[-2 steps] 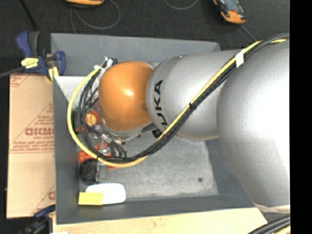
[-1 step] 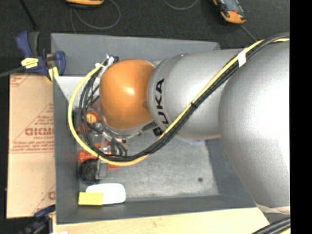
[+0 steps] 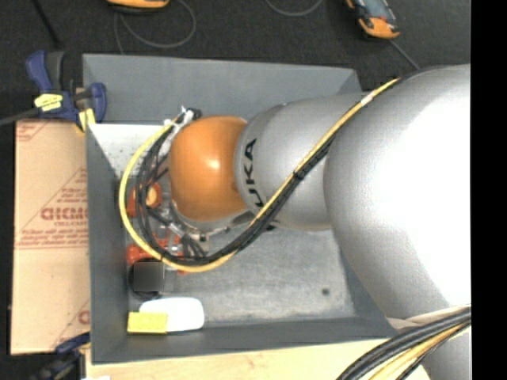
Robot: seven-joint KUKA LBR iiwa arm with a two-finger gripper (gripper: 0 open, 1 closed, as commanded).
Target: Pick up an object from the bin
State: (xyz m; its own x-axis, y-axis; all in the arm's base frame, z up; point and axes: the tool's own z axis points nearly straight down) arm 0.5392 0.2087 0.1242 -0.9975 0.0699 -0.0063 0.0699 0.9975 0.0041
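Note:
My gripper [image 3: 174,229] is low in the bin's left part, mostly hidden under the arm's wrist. Just below it a small black block [image 3: 146,277] lies near the bin's left wall. An orange thing [image 3: 134,253] peeks out beside the block, partly covered by the wrist cables. Further toward the front left corner lies a white oblong thing with a yellow label [image 3: 168,316], apart from the gripper.
The arm's big grey body covers the right and middle of the bin. The bin's left wall is close to the wrist. Bare grey floor shows along the front, to the right of the white thing.

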